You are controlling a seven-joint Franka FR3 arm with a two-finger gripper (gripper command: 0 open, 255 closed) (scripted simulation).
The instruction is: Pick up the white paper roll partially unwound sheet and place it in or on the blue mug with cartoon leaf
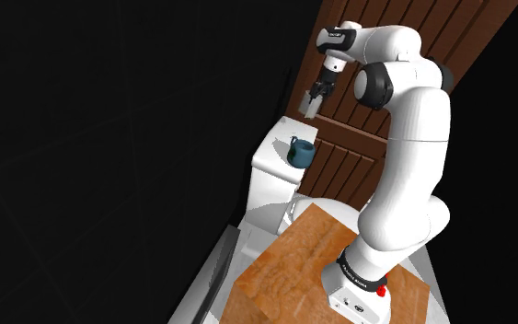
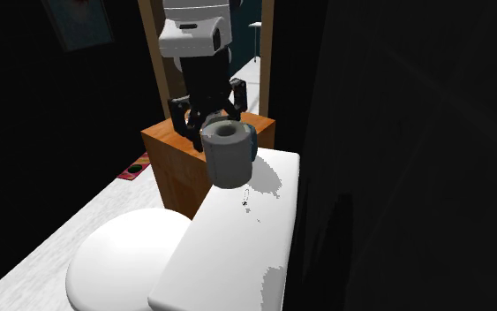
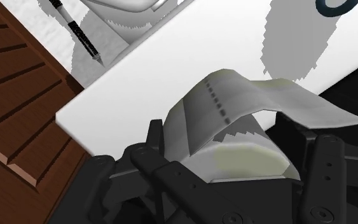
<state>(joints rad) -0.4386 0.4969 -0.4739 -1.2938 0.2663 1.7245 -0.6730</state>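
Observation:
My gripper (image 1: 317, 94) is shut on the white paper roll (image 1: 309, 107), holding it in the air above the white toilet tank (image 1: 271, 158). In the wrist view the roll (image 3: 234, 137) sits clasped between the black fingers (image 3: 327, 175), and a loose perforated sheet (image 3: 298, 98) trails off it. The blue mug (image 1: 300, 152) stands on the tank lid, below the held roll and a little toward the stand. In the second exterior view the roll (image 2: 227, 152) hangs over the tank lid (image 2: 237, 243), with a sliver of the mug (image 2: 252, 140) showing behind it.
A dark wood panelled door (image 1: 358, 138) rises behind the tank. The closed toilet seat lid (image 2: 123, 256) lies in front of the tank. The wooden stand (image 1: 293, 267) holds the arm's base. A thin black stick (image 3: 79, 35) lies beside the toilet. Black area surrounds the shoulder view's left.

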